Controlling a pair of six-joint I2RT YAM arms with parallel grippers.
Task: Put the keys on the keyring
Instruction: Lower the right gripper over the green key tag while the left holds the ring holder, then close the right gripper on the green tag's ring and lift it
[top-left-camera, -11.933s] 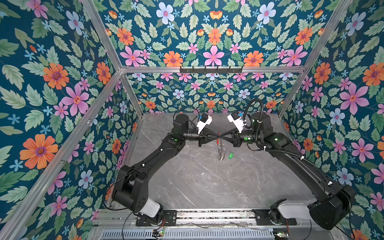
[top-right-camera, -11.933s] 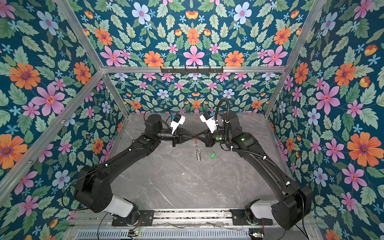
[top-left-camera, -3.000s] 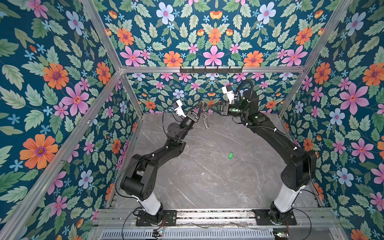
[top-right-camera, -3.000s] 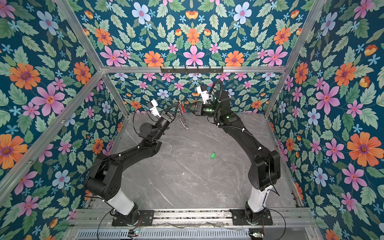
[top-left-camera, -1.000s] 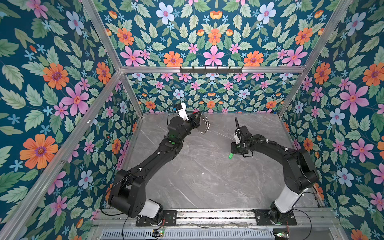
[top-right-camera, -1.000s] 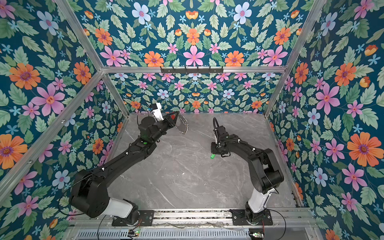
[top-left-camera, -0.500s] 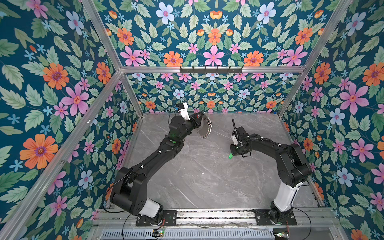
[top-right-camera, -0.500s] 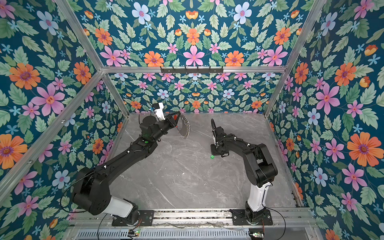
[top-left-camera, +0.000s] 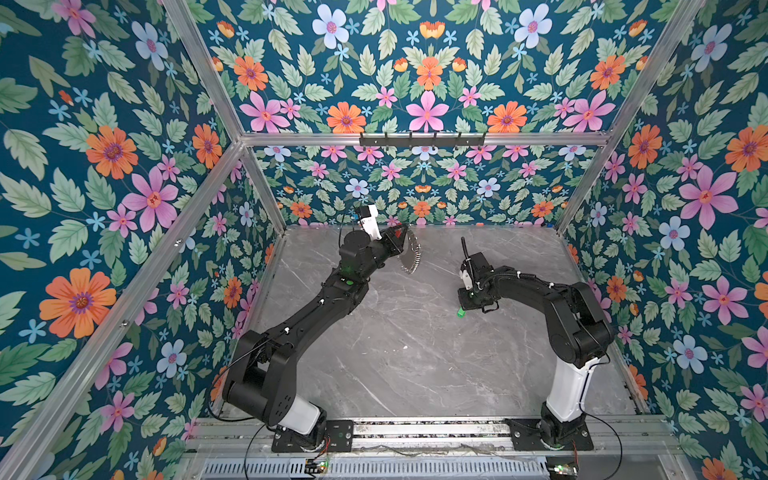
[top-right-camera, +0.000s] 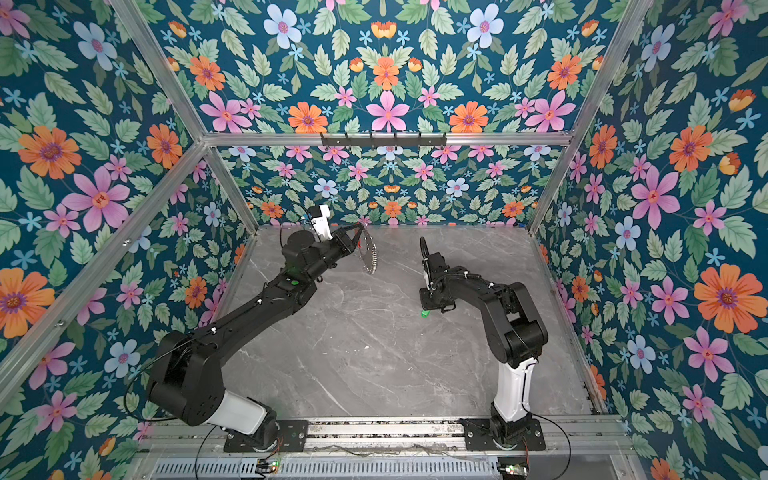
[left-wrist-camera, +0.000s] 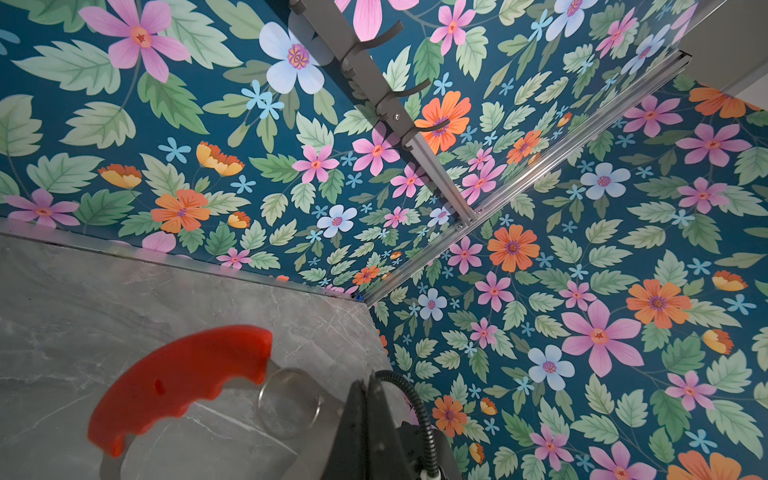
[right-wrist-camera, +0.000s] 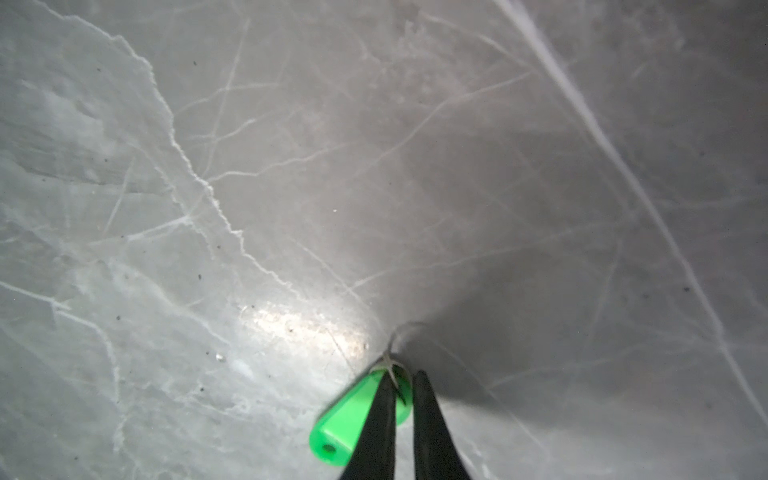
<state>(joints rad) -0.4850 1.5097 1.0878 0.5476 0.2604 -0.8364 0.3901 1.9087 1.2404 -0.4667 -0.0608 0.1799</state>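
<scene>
The keys, a small bright green tag (right-wrist-camera: 353, 419) with a wire loop, lie on the grey table in both top views (top-left-camera: 460, 312) (top-right-camera: 424, 313). My right gripper (right-wrist-camera: 403, 384) points down at them. Its dark fingers are closed to a narrow gap around the tag's loop end, and one finger covers part of the tag. At the back, my left gripper (top-left-camera: 398, 240) (left-wrist-camera: 368, 386) is shut on the keyring (top-left-camera: 409, 257) (top-right-camera: 370, 257) and holds it above the table. The keyring's red handle (left-wrist-camera: 183, 378) and one small ring (left-wrist-camera: 289, 403) show beside the closed fingers.
The marble table (top-left-camera: 415, 365) is boxed in by flowered walls on three sides. A dark hook rail (top-left-camera: 422, 139) runs along the back wall, high above both arms. A metal rail (top-left-camera: 415, 430) at the front edge carries both arm bases.
The right gripper's fingers have closed in on the green tag on the table, and that arm's elbow has swung inward. The left arm has shifted the hanging keyring slightly.
</scene>
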